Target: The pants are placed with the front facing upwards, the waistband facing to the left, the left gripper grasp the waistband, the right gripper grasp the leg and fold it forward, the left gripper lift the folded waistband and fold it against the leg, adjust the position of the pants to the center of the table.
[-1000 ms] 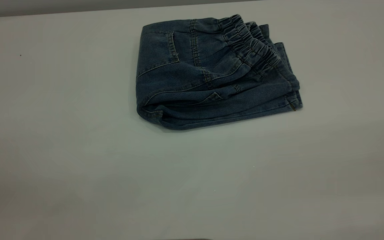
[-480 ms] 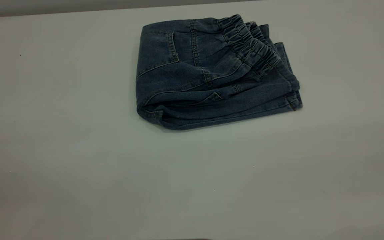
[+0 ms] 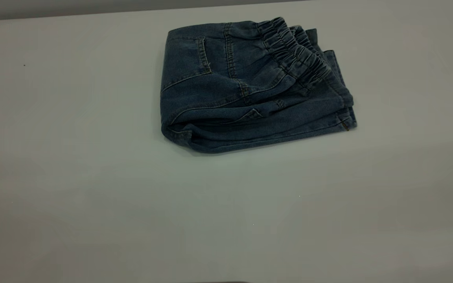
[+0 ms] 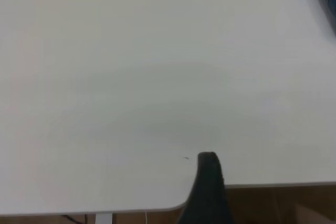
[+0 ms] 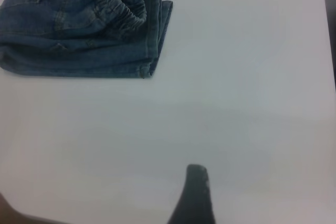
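Only one black finger (image 4: pixel 208 182) of the left gripper shows in its wrist view, so whether that gripper is wide or narrow cannot be told. The finger hangs above the bare table (image 4: pixel 131 77) close to the table's rounded edge, with nothing between it and the surface and nothing held against it. Well away from this finger, at the far corner of that view, a sliver of blue denim is just visible.

The right gripper likewise shows a single dark finger (image 5: pixel 194 195) in its own wrist view, and its opening cannot be told either. It sits over plain tabletop, apart from the cloth. Ahead of it and off to one side lie the pants (image 5: pixel 79 30), folded into a compact bundle and untouched by either gripper.

From the exterior view neither arm appears. The pants (image 3: pixel 250 90) rest toward the far part of the table (image 3: pixel 92 196), roughly midway across its width, folded over on themselves in several layers. The waistband (image 3: pixel 295 55), gathered and ruffled, lies on top toward the right end of the bundle, running diagonally. A patch pocket (image 3: pixel 187 55) with tan stitching faces up at the left end. The stacked hems of the leg (image 3: pixel 344 114) line up along the right edge beneath the waistband.
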